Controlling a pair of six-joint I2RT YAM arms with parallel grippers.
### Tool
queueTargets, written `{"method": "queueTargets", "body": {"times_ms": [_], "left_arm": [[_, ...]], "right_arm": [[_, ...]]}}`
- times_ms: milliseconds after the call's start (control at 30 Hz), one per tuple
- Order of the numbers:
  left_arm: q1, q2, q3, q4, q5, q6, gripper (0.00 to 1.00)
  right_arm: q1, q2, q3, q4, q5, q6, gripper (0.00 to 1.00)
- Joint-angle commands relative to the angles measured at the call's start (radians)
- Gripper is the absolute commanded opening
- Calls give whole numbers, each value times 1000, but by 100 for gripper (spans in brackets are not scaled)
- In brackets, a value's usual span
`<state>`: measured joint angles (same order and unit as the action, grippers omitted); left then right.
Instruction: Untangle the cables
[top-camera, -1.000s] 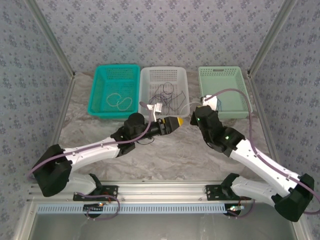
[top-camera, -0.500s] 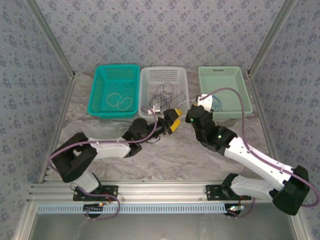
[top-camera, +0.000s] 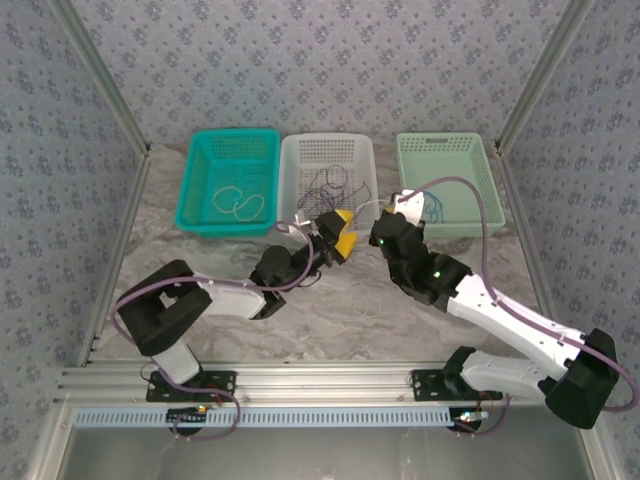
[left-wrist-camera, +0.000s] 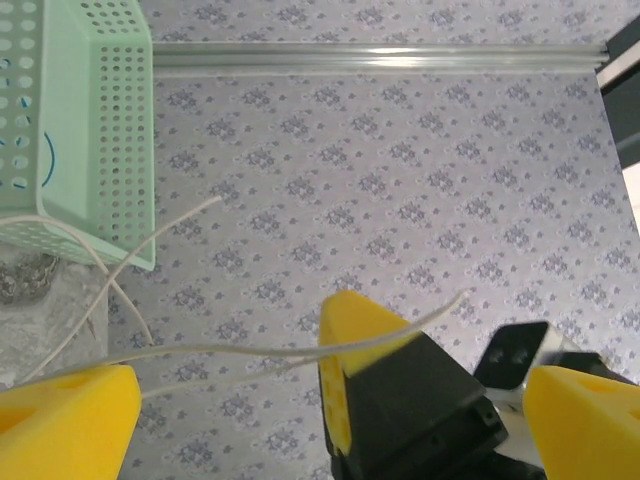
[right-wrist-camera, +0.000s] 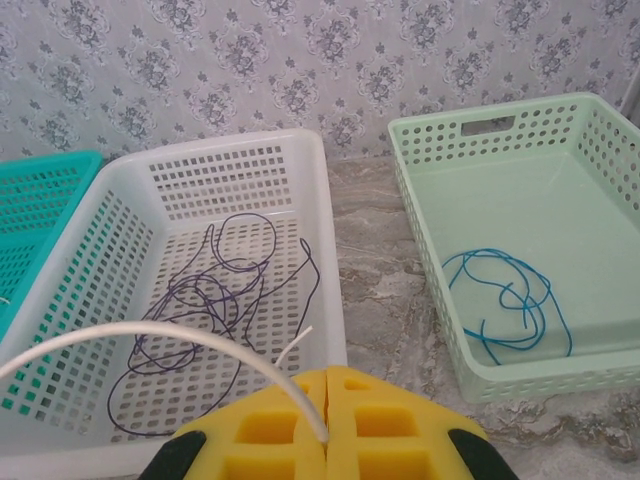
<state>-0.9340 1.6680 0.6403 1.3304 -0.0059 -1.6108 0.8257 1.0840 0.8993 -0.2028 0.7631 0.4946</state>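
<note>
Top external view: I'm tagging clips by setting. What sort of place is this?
Likely a purpose-built robot test cell: patterned backdrop walls on aluminium frame posts, left arm and right arm bolted to a rail, and teal basket, white basket and green basket in a row holding cables.

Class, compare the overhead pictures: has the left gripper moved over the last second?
Yes. The left gripper has shifted slightly forward, toward the white basket.
</note>
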Motion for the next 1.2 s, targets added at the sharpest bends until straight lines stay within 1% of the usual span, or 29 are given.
{"method": "queueTargets", "body": {"times_ms": [0, 200, 267, 333, 467, 533, 633, 700, 767, 867, 1000, 1167], "left_arm": [[-6, 35, 53, 78, -31, -28, 97], [0, 75, 106, 78, -49, -33, 91], [4, 84, 116, 78, -52, -38, 89], [7, 91, 119, 78, -65, -40, 82], [25, 86, 96, 78, -91, -24, 69], [37, 81, 86, 75, -88, -17, 63], [54, 79, 75, 75, -86, -13, 52], [67, 73, 71, 64, -73, -6, 47], [87, 53, 62, 35, -53, 5, 44], [115, -3, 37, -34, -37, 50, 40], [157, -115, 15, -176, -17, 148, 37], [217, -255, 59, -469, 78, 295, 31]], "right_arm": [[16, -7, -11, 23, 25, 38, 0], [65, -42, -57, 39, 49, 60, 0], [76, -66, -91, 70, 44, 62, 0], [79, -87, -118, 95, 16, 61, 0], [95, -111, -132, 72, 2, 46, 0], [102, -130, -144, 69, -5, 47, 0], [102, -139, -152, 78, -52, 42, 0], [104, -132, -147, 65, -76, 38, 0], [105, -124, -139, 37, -89, 38, 0], [107, -115, -131, 5, -121, 42, 0], [106, -88, -113, -49, -156, 54, 0], [107, -32, -96, -50, -218, 61, 0]]}}
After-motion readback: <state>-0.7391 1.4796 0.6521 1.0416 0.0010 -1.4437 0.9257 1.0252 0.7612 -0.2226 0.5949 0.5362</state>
